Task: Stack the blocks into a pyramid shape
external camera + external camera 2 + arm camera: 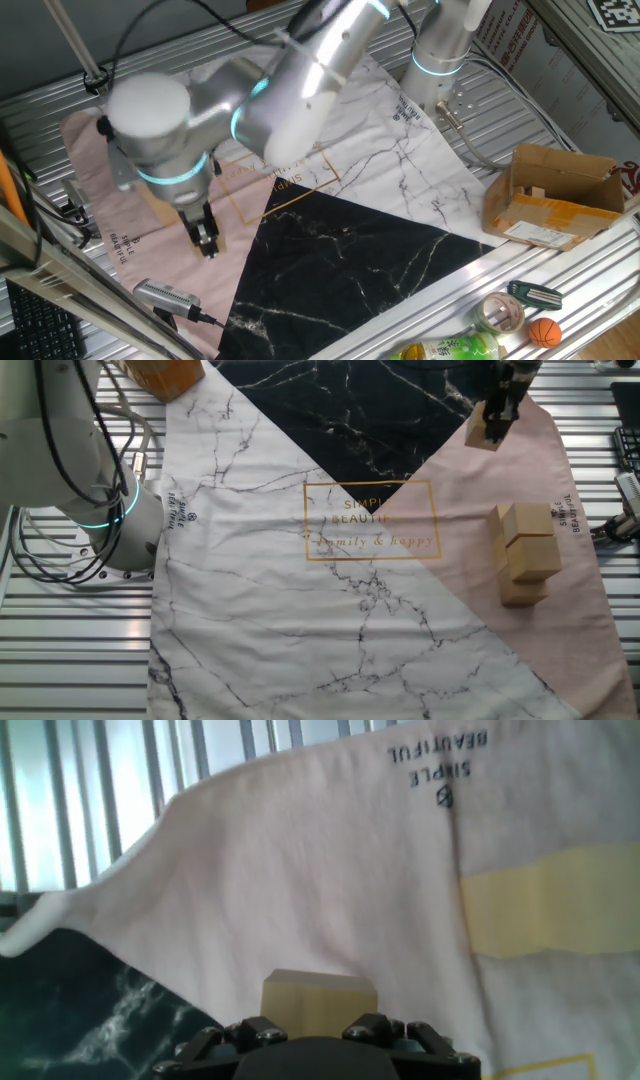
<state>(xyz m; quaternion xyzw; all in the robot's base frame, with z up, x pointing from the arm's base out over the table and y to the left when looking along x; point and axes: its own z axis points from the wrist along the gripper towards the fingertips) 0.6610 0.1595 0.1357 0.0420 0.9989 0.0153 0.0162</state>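
My gripper (497,415) is shut on one tan wooden block (484,432) and holds it over the pink part of the cloth, close to the black part. In the hand view the block (320,1000) sits between my fingers (262,1030). In one fixed view the gripper (206,240) hangs low over the pink cloth. The other blocks (525,555) stand stacked in a tight pile on the pink cloth, apart from the gripper. They show as a pale blurred band in the hand view (550,900). In one fixed view the arm hides part of them.
A cloth (300,620) of white marble, black marble and pink patches covers the table. A brown cardboard box (555,195) stands at one edge. A tape roll (500,312), a small ball (544,332) and a bottle (450,350) lie on the rail. The arm's base (110,510) stands beside the cloth.
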